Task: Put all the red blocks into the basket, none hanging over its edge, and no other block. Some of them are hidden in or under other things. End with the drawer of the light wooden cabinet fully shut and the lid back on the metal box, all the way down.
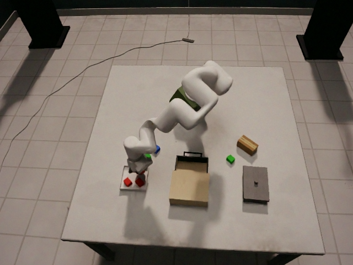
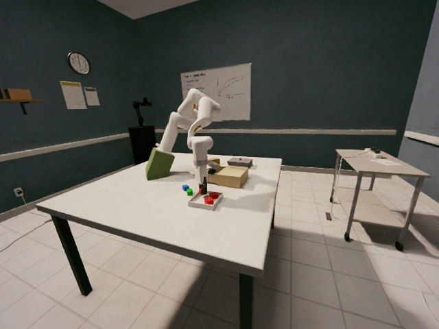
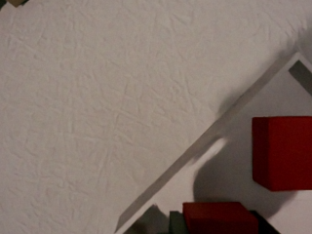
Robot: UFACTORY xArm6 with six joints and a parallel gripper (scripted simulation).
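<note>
My gripper (image 1: 137, 172) (image 2: 202, 191) (image 3: 220, 221) points down, low inside the back part of the white basket (image 1: 132, 189) (image 2: 202, 205) (image 3: 171, 175). It is shut on a red block (image 1: 142, 171) (image 2: 200, 191) (image 3: 219, 214); whether this touches the floor is unclear. One red block (image 1: 139, 181) (image 2: 213, 195) (image 3: 288, 153) lies in the basket, and another red block (image 1: 127, 181) (image 2: 209, 200) beside it. The light wooden cabinet (image 1: 189, 186) (image 2: 230, 177) has its black-fronted drawer (image 1: 192, 158) pulled open. The metal box (image 1: 255, 191) (image 2: 241, 165) has its lid on; its inside is hidden.
A green block (image 1: 147, 155) (image 2: 189, 192) and a blue block (image 1: 157, 149) (image 2: 185, 187) lie behind the basket. Another green block (image 1: 230, 159) and a striped wooden block (image 1: 247, 144) (image 2: 214, 161) lie between cabinet and metal box, farther back.
</note>
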